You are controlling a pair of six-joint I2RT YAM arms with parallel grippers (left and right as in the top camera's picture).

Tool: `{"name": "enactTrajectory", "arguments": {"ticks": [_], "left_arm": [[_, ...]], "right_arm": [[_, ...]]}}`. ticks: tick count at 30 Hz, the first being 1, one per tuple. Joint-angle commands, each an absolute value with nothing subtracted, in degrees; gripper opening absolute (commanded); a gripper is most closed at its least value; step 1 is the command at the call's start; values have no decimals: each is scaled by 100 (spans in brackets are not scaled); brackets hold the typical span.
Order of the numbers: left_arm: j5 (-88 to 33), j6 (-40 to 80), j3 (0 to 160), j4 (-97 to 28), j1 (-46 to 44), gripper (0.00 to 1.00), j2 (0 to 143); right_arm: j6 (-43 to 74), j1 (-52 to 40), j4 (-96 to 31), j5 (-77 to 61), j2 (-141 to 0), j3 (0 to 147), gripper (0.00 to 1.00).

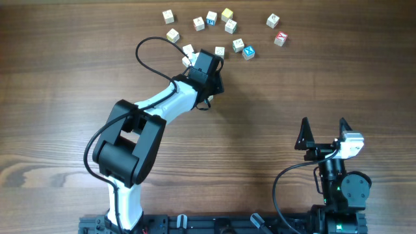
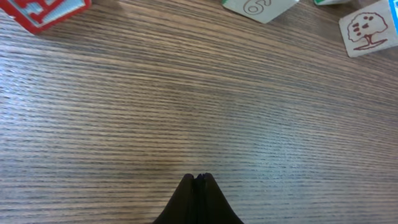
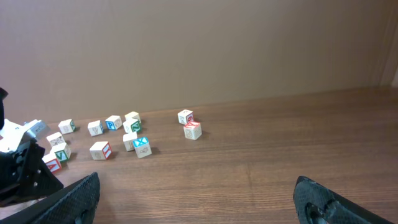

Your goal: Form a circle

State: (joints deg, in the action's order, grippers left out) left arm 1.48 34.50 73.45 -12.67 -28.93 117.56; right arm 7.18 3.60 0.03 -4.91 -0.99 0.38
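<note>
No circle shows in any view. Several small pale wooden letter cubes lie loose across the far side of the table, among them a blue-faced cube and a red-edged cube. My left gripper reaches into the near edge of this scatter, close beside one cube. In the left wrist view its fingertips press together on nothing, just over bare wood. Ahead of them lie a red-and-blue cube, a "6" cube and a tree cube. My right gripper stands open and empty at the near right.
A black cable loops off the left arm beside the cubes. The right wrist view has the cube scatter far off to the left and a brown wall behind the table's far edge.
</note>
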Motion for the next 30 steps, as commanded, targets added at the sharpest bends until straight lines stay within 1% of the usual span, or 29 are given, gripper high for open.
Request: {"name": "enactTrajectory", "arguments": {"ticks": [1, 7, 11, 13, 15, 16, 19, 20, 22, 23, 24, 25, 30], "left_arm": [[375, 3339, 7341, -1282, -2904, 4, 11808], [373, 3341, 7343, -1203, -2744, 4, 11808], [370, 3315, 7607, -1179, -2622, 7, 11699], [373, 3288, 7824, -1337, -2576, 7, 11513], [377, 2936, 8093, -1662, -2510, 8, 11174], [375, 2720, 8235, -1894, -2445, 14, 10901], [401, 2508, 8429, -2397, -2300, 29, 10261], [401, 2386, 8453, -2521, -2246, 37, 9994], [464, 2228, 8455, -2786, -2078, 64, 9260], [462, 2222, 8455, -2899, -2003, 71, 8973], [462, 2224, 8455, -3061, -1916, 92, 8648], [462, 2222, 8455, -3238, -1846, 100, 8385], [558, 2228, 8453, -4644, -1378, 100, 7142]], "right_arm": [[617, 384, 27, -478, -64, 30, 100], [617, 384, 25, -478, -64, 30, 100], [615, 384, 25, -478, -64, 30, 100], [617, 384, 27, -478, -64, 30, 100], [617, 384, 25, -478, -64, 30, 100], [617, 384, 25, -478, -64, 30, 100], [615, 384, 27, -478, -64, 30, 100], [617, 384, 27, -478, -64, 30, 100], [617, 384, 27, -478, -64, 30, 100], [617, 384, 25, -478, -64, 30, 100], [617, 384, 27, -478, -64, 30, 100], [617, 384, 25, -478, -64, 30, 100], [617, 384, 25, -478, -64, 30, 100]]}}
